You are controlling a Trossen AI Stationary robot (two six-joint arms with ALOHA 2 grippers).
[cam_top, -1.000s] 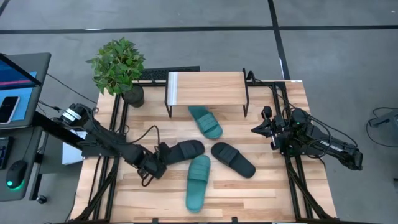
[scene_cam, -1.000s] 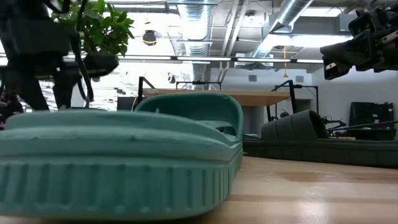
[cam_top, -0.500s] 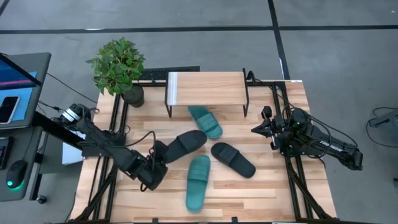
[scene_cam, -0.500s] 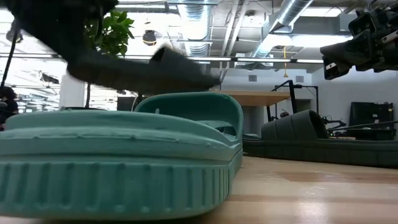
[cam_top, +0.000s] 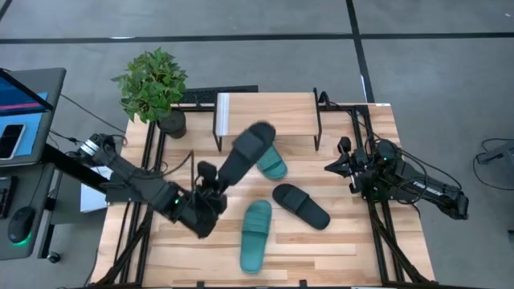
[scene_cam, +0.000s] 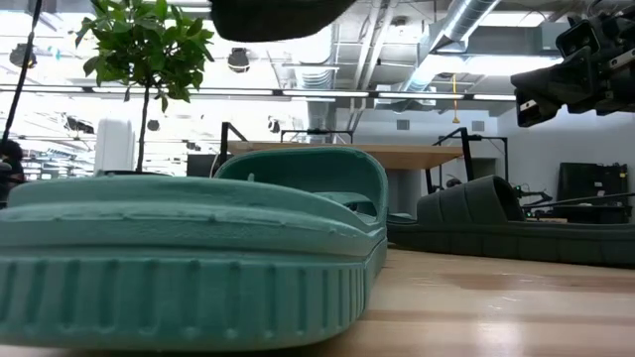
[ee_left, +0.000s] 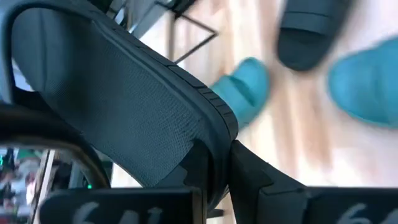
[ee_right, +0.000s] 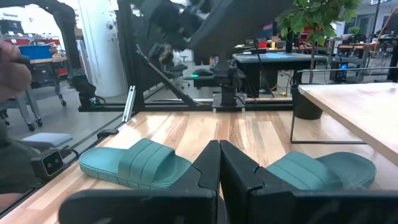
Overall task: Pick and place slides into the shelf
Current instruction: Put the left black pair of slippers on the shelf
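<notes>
1. A matt, finely textured rubber sole is being shown by the black slide (ee_left: 124,118).
2. Ribbed matt rubber is being displayed by the teal slide (scene_cam: 189,268).
3. Smooth, light wood is being presented by the tabletop (cam_top: 353,233).

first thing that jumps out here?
The black slide in the air: the left end effector is shut on its heel, holding it tilted up toward the shelf at the table's back edge. Three slides lie on the table: a teal one partly under the shelf's front, a second black one mid-table, and another teal one near the front. The right end effector waits shut at the right edge.
</notes>
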